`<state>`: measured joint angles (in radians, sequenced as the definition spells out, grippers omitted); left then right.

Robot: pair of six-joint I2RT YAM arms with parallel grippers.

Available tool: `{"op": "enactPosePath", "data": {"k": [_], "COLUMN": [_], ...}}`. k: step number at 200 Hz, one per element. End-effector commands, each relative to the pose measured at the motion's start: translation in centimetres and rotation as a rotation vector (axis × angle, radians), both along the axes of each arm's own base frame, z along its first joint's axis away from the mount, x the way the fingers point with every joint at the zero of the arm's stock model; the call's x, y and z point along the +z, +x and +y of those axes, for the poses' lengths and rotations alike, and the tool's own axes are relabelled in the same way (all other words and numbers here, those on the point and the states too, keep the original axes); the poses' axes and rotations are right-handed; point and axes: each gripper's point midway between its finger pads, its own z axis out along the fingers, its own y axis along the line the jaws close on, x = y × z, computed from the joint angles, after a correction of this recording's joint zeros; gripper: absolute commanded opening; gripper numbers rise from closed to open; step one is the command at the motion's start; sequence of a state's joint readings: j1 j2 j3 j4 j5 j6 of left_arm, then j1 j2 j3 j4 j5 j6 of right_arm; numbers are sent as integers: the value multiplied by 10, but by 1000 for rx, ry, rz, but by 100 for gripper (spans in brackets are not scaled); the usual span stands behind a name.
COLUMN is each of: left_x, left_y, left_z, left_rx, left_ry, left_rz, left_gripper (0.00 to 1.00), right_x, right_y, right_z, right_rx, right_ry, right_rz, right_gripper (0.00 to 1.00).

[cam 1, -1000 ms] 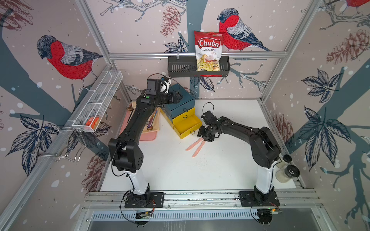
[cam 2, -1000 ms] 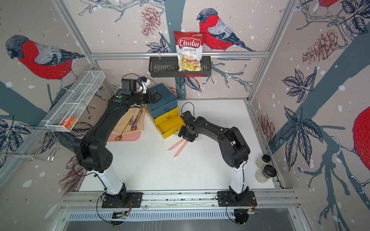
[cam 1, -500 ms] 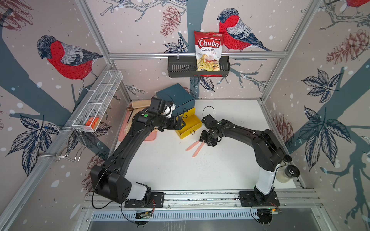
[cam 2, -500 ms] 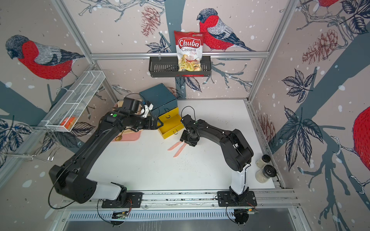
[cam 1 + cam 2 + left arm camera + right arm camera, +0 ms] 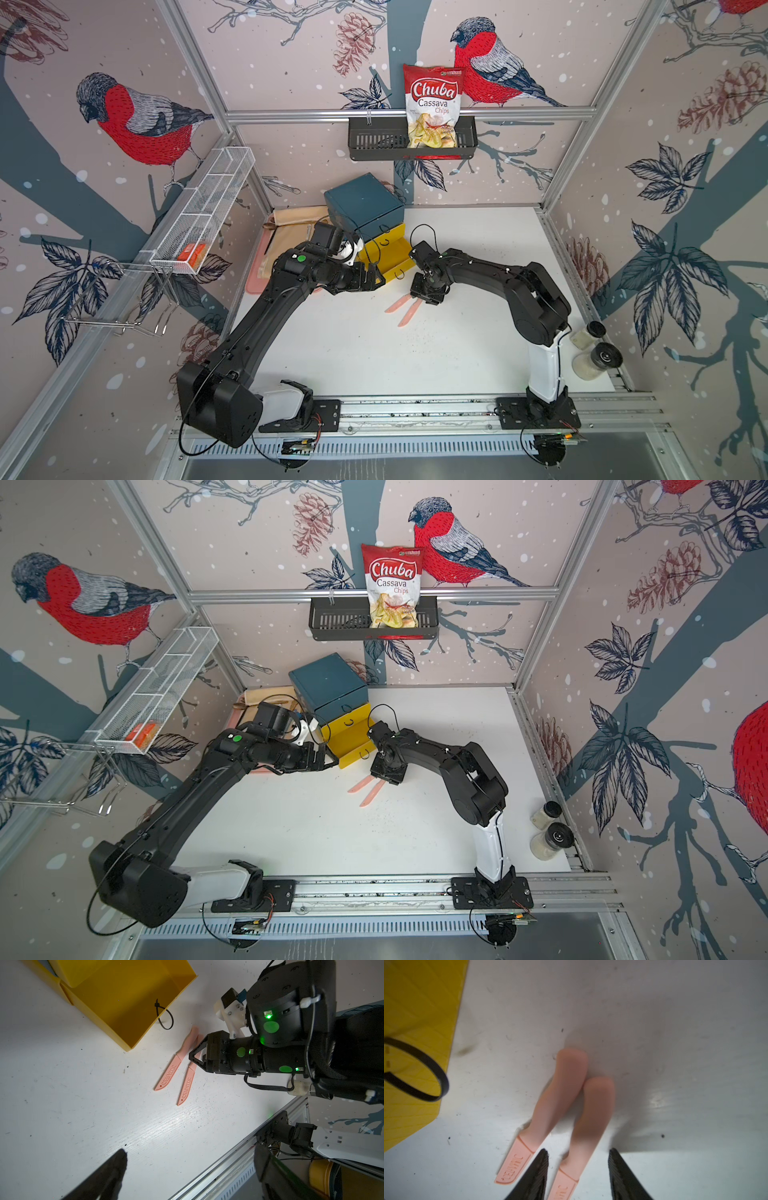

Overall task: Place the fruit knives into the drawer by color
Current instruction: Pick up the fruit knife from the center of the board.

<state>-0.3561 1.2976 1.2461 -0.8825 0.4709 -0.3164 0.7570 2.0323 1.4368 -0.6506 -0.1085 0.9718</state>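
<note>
You cannot see the handle ends of the pink knives (image 5: pixel 409 313) in both top views; the right gripper (image 5: pixel 422 296) covers them. In the right wrist view those handles are blurred, one blade runs off the picture's edge, and the yellow drawer (image 5: pixel 415 1043) is cut off.

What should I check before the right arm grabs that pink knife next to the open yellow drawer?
1. The right gripper has its fingers either side of one pink knife: ok.
2. Fingers shut on it: not ok, gaps both sides.
3. The other pink knife clear: not ok, handles appear to touch.
4. The yellow drawer pulled out, visible floor bare: ok.
5. The left gripper open, empty: ok.
</note>
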Motion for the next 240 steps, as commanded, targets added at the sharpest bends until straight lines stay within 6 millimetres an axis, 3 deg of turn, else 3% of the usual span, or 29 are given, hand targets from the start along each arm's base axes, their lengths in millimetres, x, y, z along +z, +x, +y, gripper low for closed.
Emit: {"op": "enactPosePath", "data": {"k": [1, 38, 69, 162, 200, 240], "left_x": [4, 2, 1, 3, 4, 4], "left_y": [3, 2, 2, 6, 4, 3], "left_z": [-4, -5, -7, -16, -17, -19], "left_rx": [-13, -20, -25, -39, -41, -37], "left_ry": [-19, -24, -37, -90, -98, -119], "left_rz": [-19, -24, -23, -22, -23, -19], "left_gripper": [97, 97, 97, 97, 97, 97], "right_x": [-6, -20, -33, -27, -26, -34], "right_y": [-8, -20, -25, -41, -45, -51], "right_z": [-1, -3, -18, -81, -74, -62], "right_rx": [13, 41, 64, 226, 218, 195], "right_ry": [-56, -117, -190, -433, -379, -313], "right_rz": [18, 38, 42, -14, -19, 22], "right_gripper": [44, 39, 30, 28, 39, 34]}}
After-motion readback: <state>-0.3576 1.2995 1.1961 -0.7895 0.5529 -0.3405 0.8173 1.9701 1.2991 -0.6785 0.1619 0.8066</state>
